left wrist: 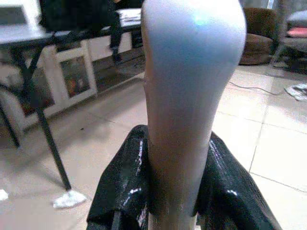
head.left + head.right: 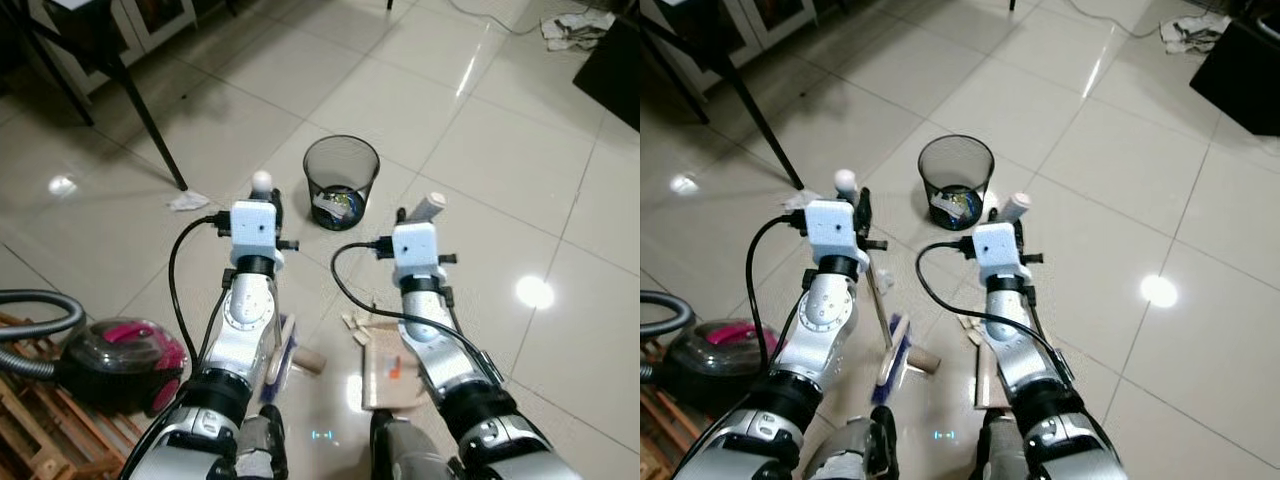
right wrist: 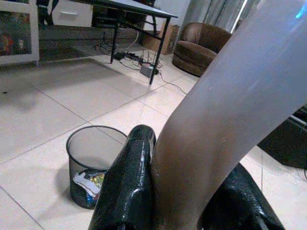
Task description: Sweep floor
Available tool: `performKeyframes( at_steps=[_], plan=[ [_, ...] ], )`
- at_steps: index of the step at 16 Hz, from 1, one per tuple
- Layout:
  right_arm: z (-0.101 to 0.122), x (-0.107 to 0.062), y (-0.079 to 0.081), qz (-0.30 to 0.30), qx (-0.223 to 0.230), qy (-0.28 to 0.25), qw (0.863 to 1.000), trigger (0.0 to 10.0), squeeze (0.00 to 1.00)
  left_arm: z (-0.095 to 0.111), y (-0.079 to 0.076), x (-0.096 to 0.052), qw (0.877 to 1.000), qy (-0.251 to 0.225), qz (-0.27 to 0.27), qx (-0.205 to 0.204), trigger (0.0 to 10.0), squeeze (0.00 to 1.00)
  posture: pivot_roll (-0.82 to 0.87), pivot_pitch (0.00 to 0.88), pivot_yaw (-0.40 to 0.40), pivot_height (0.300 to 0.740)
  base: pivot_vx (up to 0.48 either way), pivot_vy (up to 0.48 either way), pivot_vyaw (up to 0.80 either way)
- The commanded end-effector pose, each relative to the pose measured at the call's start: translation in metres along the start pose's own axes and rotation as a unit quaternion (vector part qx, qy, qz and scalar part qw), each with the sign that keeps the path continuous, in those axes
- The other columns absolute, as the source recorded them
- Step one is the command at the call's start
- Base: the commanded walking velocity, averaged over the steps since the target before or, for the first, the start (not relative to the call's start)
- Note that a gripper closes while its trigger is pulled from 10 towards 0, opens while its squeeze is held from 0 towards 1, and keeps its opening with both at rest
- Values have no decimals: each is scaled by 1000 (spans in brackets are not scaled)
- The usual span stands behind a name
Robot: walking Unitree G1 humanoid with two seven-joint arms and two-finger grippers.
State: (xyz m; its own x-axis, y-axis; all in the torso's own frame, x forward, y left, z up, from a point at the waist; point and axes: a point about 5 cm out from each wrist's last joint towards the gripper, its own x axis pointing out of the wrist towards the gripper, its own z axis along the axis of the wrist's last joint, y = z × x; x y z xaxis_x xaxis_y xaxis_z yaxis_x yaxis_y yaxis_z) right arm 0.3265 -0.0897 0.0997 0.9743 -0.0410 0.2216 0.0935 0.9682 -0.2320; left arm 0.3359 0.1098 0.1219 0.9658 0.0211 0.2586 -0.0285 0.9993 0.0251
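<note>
Clamping the broom handle [image 1: 187, 110], left gripper [image 1: 175, 191]; right gripper [image 3: 192, 191] tight on dustpan handle [image 3: 240, 100].

Glossy pale tiled floor [image 2: 480, 150], black wire-mesh bin [image 2: 341, 180], smooth white plastic broom handle [image 1: 192, 96], shiny black plastic fingers [image 1: 120, 191], crumpled paper scrap [image 2: 187, 201]
</note>
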Motion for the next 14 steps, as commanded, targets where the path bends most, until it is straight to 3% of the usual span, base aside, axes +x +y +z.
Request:
performKeyframes(
  at_steps=[1, 2, 3, 6, 8, 11, 14],
  plan=[
    [0, -7, 14, 10, 24, 9, 1000, 10000, 0, -15, 3, -8, 998, 43, 36, -41, 10000, 0, -26, 316, 15, 740, 0, 0, 0],
    [0, -7, 15, 10, 28, 10, 1000, 10000, 0, -15, 2, -8, 997, 45, 43, -55, 10000, 0, -26, 316, 15, 740, 0, 0, 0],
    [-2, -7, 16, -7, 48, 25, 999, 10000, 0, -12, 1, -5, 992, 43, 68, -98, 10000, 0, -31, 313, 12, 740, 0, 0, 0],
    [-1, -6, 18, -13, 62, 32, 997, 10000, 0, -7, -6, -1, 987, 40, 71, -141, 10000, 0, -34, 312, 11, 740, 0, 0, 0],
    [-2, -3, 13, -28, 106, 52, 993, 10000, 0, 3, -11, 5, 975, 30, 82, -203, 10000, 0, -49, 297, 14, 740, 0, 0, 0],
    [-9, -3, -1, -48, 136, 64, 987, 10000, 0, 10, -10, 11, 973, 19, 61, -223, 10000, 0, -52, 268, 13, 740, 0, 0, 0],
    [-22, -10, -32, -78, 146, 70, 984, 10000, 0, 19, -6, 18, 984, 0, -21, -178, 10000, 0, -49, 239, 17, 740, 0, 0, 0]
  ],
)
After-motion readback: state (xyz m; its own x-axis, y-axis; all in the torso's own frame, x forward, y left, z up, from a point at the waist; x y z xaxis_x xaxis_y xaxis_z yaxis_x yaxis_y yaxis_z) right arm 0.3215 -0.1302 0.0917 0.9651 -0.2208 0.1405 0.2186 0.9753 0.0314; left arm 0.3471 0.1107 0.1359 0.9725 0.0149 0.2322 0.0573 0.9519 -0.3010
